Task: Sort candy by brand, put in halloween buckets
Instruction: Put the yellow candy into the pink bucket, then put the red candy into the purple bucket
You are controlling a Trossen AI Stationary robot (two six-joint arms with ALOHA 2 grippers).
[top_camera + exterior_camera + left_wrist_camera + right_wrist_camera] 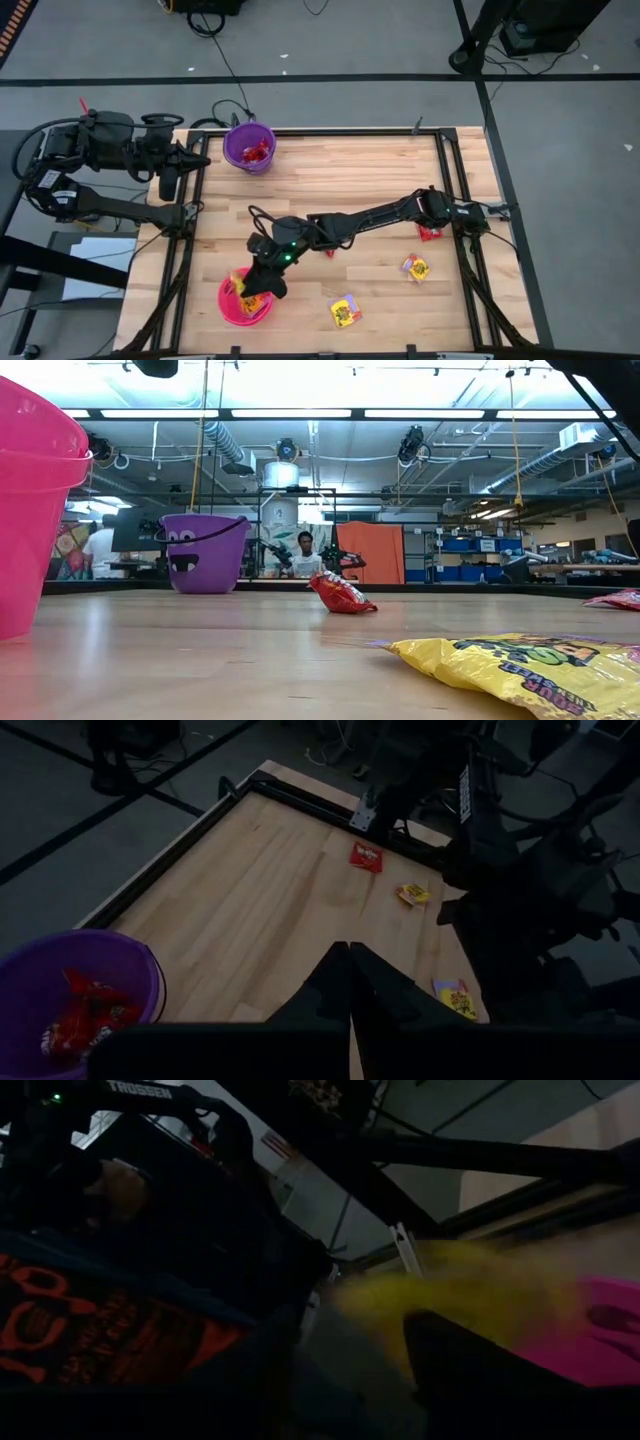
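We see the right gripper poised over the pink bucket at seven o'clock on the wooden table, fingers spread, a yellow packet blurred between them. The left gripper waits at the ten o'clock edge, fingers pressed together, beside the purple bucket holding red candy. Loose packets lie at four o'clock, five o'clock and three o'clock. Beyond the table, a person sits in the workshop
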